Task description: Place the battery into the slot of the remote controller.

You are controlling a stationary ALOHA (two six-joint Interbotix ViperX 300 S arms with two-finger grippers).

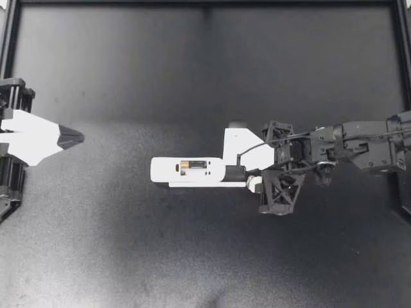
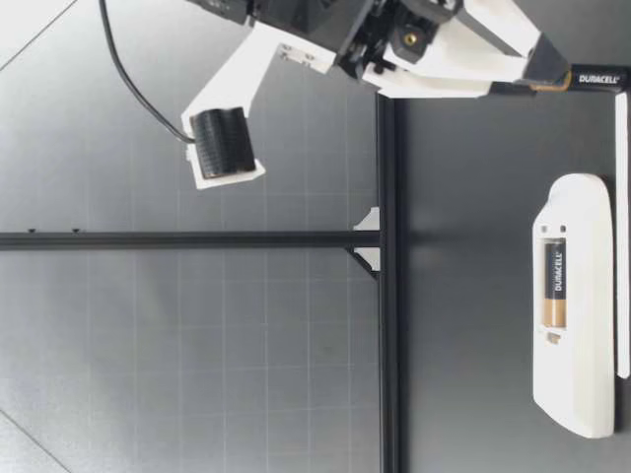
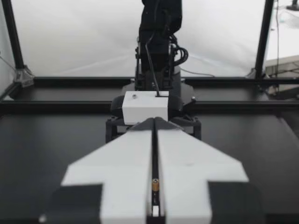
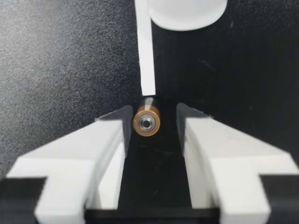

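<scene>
Black matte table [image 1: 128, 64], and my right arm [image 1: 366, 144] reaches in across it, wrist pitched down at the end of the white remote controller [image 1: 167, 172] that faces it. Right gripper [image 1: 239, 168] is spread: the loose battery [image 4: 146, 122] sits end-on between its fingers, close against one with a gap to the other, just beside the remote. A seated battery [image 2: 555, 286] sits in the slot. Left gripper [image 1: 76, 136] is pressed together, well apart at the table's edge.
</scene>
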